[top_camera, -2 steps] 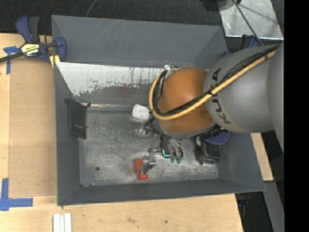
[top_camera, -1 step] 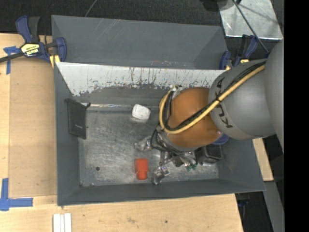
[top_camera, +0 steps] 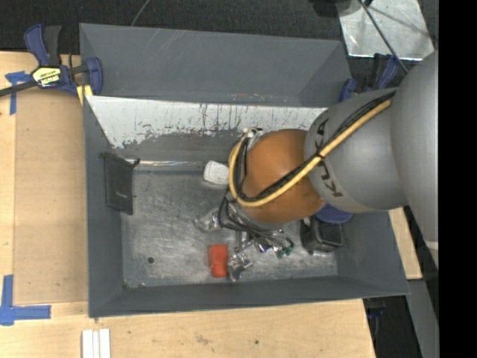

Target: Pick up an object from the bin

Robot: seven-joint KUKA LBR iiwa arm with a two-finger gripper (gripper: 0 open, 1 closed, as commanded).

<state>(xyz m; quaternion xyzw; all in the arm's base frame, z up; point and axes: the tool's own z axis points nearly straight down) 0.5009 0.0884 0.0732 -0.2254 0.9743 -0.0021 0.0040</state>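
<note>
Bin (top_camera: 149, 230): grey metal, scuffed.
Pincer (top_camera: 239, 264): just right of red block (top_camera: 218, 261); spread or not, can't tell.
Risk: off-centre, might just shove block aside.

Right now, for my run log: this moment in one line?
gripper: low in bin | beside: red block, front middle | hold: cannot tell | nearby: white piece

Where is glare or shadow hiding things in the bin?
Camera view: glare washes the bin's back wall into a pale band; the arm's orange cover shadows the floor under it, darkening the black thing at right; the red block beside the gripper at the front reads clearly.
</note>
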